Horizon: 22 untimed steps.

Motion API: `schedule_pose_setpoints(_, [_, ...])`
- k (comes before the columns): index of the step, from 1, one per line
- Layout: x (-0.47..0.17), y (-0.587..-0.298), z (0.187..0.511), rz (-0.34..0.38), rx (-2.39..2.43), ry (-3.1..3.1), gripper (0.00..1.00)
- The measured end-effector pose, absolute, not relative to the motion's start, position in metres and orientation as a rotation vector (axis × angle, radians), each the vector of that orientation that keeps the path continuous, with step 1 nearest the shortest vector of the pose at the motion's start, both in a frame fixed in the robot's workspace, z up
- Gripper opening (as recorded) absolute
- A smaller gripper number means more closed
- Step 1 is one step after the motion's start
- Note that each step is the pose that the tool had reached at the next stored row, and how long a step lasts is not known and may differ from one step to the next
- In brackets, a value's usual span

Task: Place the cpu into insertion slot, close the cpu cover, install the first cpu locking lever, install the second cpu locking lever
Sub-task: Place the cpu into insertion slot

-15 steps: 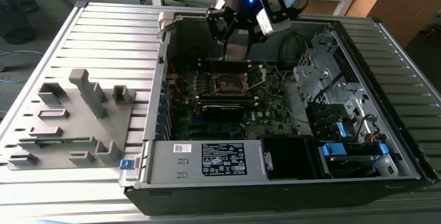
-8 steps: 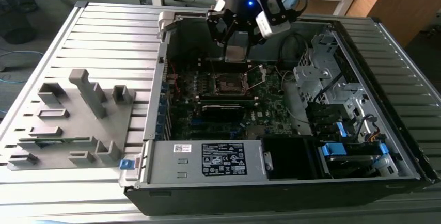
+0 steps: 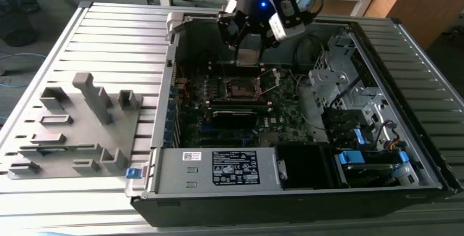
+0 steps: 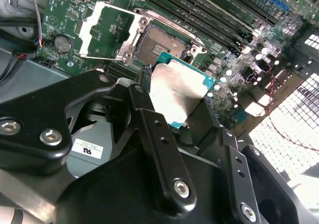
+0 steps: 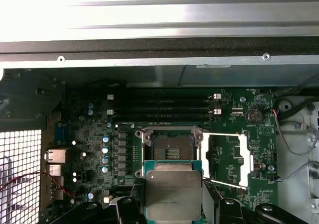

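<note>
Silvery cpu (image 3: 248,57) is clamped in the gripper (image 3: 249,50), near the insertion slot (image 3: 242,88) and not touching it, in the exterior view. In the second wrist view the cpu (image 4: 177,92) hangs apart from the insertion slot (image 4: 159,44); coming down skew, it could catch the rim. In the first wrist view the cpu cover (image 5: 244,157) lies open beside the insertion slot (image 5: 172,147).

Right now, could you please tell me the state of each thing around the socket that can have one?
Small flat square silvery-grey cpu: held above the green board, not seated.
Small square dark-centred insertion slot: empty and uncovered.
Thin square silvery metal cpu cover: open, off to one side of the insertion slot.
Black pincer: shut on the cpu.
</note>
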<state>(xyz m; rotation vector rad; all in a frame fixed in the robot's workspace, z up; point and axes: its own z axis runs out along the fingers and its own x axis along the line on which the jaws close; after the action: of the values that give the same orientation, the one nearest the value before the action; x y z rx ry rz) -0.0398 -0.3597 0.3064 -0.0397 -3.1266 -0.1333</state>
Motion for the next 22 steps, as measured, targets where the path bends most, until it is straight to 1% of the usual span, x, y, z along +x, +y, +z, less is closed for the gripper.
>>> schedule_pose_setpoints(6, [-0.04,-0.36,0.304,-0.133,-0.04,-3.127,0.54])
schedule_pose_setpoints(22, [-0.043,-0.36,0.285,-0.131,-0.039,-3.147,0.54])
